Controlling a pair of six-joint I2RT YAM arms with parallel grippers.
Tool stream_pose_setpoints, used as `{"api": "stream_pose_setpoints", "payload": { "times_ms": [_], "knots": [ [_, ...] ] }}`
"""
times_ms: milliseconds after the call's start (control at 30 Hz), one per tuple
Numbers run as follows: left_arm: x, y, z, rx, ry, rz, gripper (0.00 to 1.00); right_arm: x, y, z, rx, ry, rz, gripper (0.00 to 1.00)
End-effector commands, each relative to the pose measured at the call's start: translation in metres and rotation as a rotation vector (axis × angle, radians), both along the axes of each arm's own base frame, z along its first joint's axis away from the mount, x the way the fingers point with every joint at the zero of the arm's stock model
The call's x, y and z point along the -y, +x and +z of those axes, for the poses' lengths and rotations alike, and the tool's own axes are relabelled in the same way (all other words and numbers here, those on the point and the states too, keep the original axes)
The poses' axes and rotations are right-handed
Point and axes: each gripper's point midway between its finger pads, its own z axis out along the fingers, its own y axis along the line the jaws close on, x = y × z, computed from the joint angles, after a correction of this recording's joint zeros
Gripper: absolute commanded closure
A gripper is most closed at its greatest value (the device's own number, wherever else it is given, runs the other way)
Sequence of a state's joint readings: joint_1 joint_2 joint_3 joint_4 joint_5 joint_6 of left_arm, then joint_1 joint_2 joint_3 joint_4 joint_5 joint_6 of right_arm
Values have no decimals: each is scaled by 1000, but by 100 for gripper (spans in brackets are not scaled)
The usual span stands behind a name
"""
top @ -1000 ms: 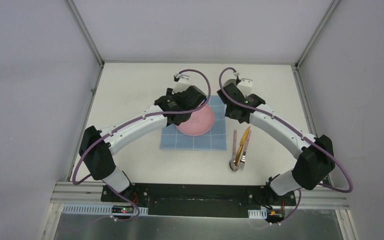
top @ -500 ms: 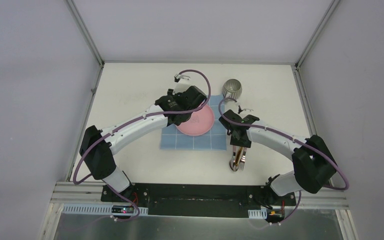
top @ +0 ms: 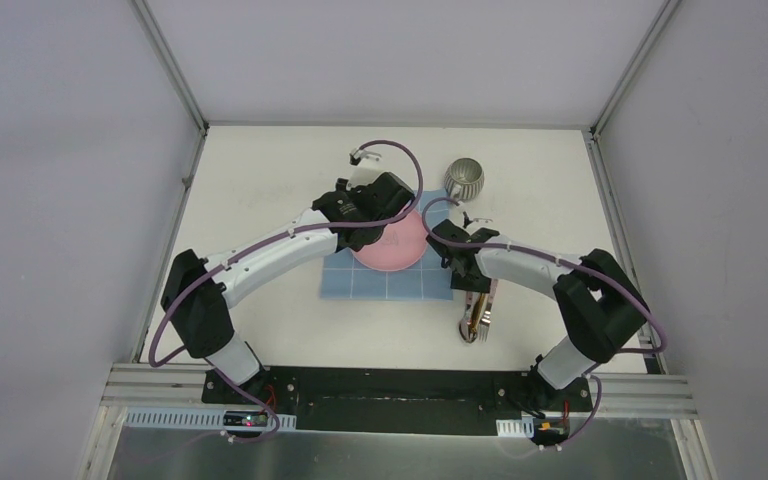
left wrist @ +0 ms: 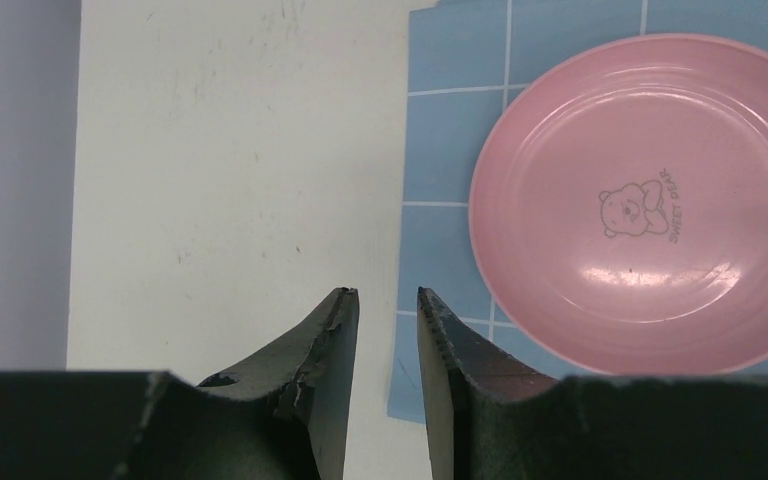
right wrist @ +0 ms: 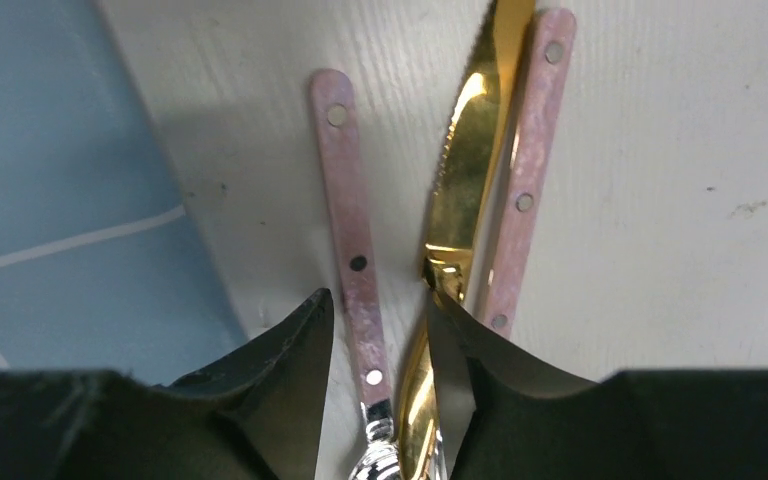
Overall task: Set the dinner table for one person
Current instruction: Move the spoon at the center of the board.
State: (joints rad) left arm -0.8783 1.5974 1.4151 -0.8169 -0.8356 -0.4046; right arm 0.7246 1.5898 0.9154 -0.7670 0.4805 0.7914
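The off-white dinner table (top: 260,190) carries a blue grid cloth (top: 388,283) with a pink plate (top: 396,245) on it. A metal cup (top: 465,179) stands at the far side. A gold knife (right wrist: 462,160) and two pink-handled utensils lie side by side to the right of the cloth (top: 479,316). My right gripper (right wrist: 378,312) is open, low over them, jaws astride the left pink handle (right wrist: 348,215), the right finger against the knife. My left gripper (left wrist: 387,295) is narrowly open and empty, above the cloth's edge (left wrist: 448,150) beside the plate (left wrist: 640,200).
Aluminium rails (top: 600,190) and pale walls close in the table on three sides. Both arms arch over the middle, the left arm (top: 270,250) over the cloth's left part. Bare tabletop (left wrist: 230,180) lies to the left of the cloth.
My right arm has drawn back from the far side to the cutlery, uncovering the metal cup, and come down over the handles. The left arm has hardly moved.
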Motion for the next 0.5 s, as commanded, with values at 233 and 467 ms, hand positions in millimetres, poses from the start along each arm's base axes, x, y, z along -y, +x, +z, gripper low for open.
{"api": "stream_pose_setpoints", "payload": {
  "times_ms": [233, 467],
  "knots": [
    [4, 0, -3, 6, 12, 7, 70, -21, 16, -9, 21, 46, 18, 85],
    [6, 1, -4, 3, 12, 2, 70, -23, 20, -1, 44, 56, 17, 100]
  ]
}}
